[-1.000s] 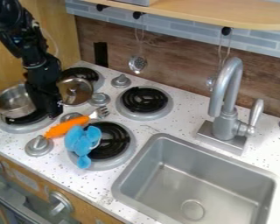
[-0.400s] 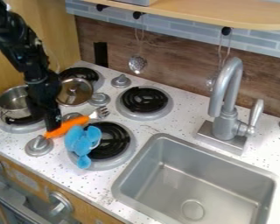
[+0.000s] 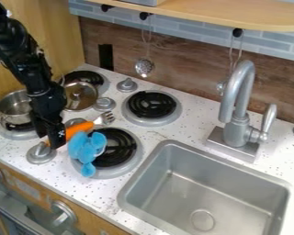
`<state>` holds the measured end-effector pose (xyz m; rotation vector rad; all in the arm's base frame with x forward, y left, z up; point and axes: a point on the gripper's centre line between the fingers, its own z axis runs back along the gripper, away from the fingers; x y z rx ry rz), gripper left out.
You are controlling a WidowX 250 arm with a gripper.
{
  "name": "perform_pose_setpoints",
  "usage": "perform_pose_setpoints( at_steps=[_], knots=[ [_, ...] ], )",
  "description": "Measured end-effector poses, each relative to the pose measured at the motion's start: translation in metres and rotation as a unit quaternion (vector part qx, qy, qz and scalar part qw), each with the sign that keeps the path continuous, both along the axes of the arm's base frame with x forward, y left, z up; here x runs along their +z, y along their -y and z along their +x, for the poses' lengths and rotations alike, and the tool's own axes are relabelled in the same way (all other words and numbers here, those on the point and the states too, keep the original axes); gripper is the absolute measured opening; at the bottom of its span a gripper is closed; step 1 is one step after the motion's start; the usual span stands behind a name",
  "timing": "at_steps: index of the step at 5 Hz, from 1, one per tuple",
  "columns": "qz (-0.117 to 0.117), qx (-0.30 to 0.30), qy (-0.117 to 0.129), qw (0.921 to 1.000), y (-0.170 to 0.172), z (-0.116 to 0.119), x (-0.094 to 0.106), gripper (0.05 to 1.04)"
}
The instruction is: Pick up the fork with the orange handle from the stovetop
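On the speckled white counter (image 3: 186, 120), line up the black gripper (image 3: 56, 141) squarely over the handle of the orange-handled fork (image 3: 79, 128), beside the blue plush toy (image 3: 86, 150); cannot tell whether open or closed; grip evenly, then lift clear of the toy
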<state>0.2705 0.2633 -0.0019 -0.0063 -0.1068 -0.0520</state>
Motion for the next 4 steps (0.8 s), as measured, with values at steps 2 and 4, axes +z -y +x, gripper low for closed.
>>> perform_pose_setpoints(
  at_steps=[2, 4],
  knots=[
    [0.004, 0.020, 0.001, 0.9998, -0.008, 0.007, -0.014, 0.427],
    [0.017, 0.036, 0.003, 0.9992, -0.023, 0.016, -0.019, 0.402]
  ],
)
